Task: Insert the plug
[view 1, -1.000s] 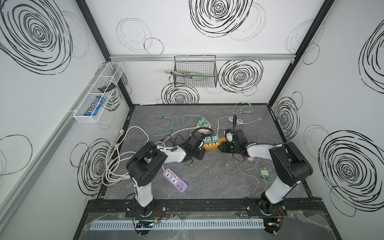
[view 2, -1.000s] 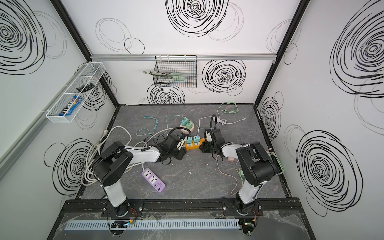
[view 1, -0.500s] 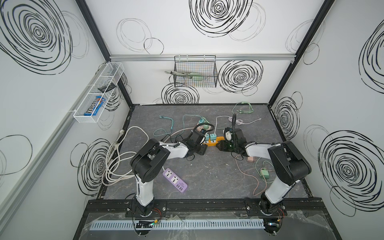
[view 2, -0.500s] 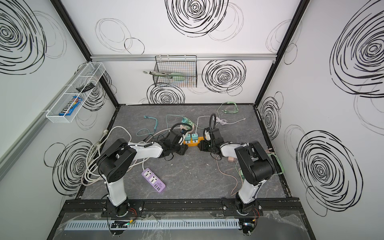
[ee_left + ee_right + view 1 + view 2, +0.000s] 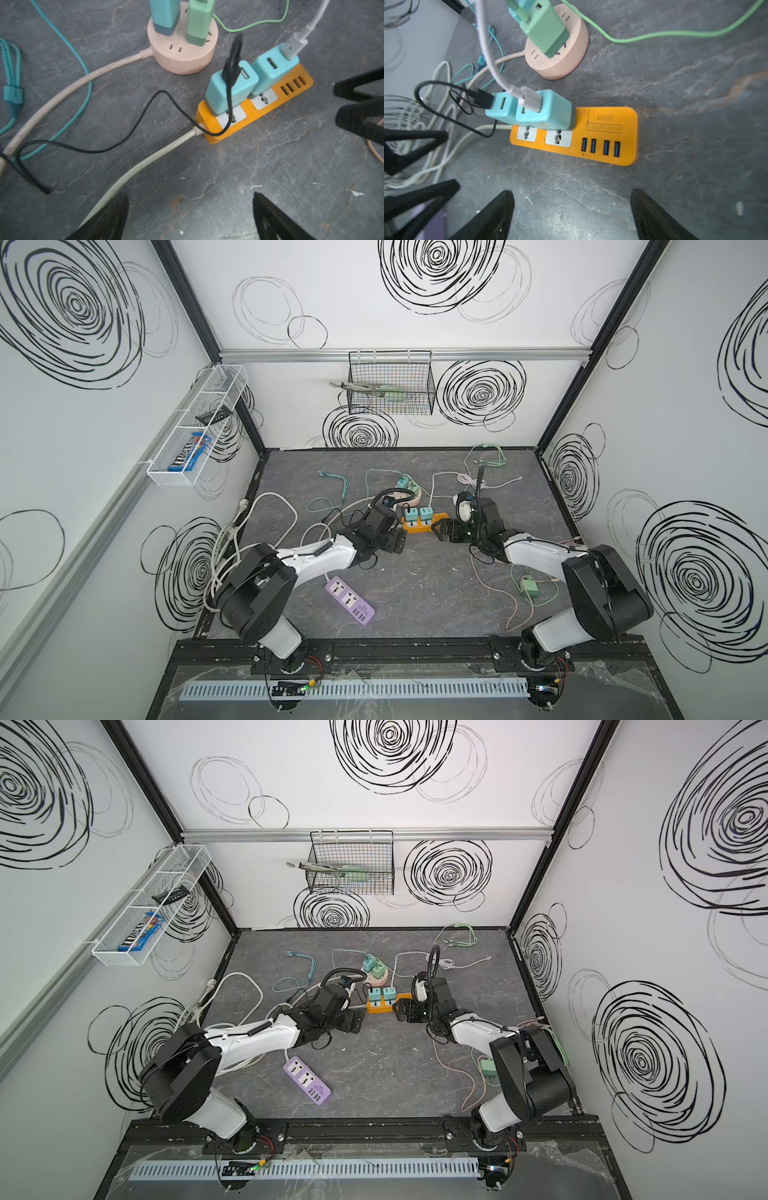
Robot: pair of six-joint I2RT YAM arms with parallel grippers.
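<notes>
- The left end effector point(image 5: 398, 540) stood wide open and held nothing. It hung just beside the cord end of the orange power strip point(image 5: 424, 527), apart from it.
- The right end effector point(image 5: 438, 529) was likewise fully spread and empty, near the USB end of the strip and clear of it.
- The strip lay flat on the counter point(image 5: 415, 593), between the two end effectors.
- Two plugs stood upright in its sockets: the black-cable adapter point(image 5: 218, 91) and the white-cable adapter point(image 5: 272, 70). No prongs showed beneath either body.
- Judgement: insertion appeared complete. Which of the two was the task's plug could not be determined.
- Judgement: only withdrawal of both arms remained. Full seating depth could not be confirmed from these views.
</notes>
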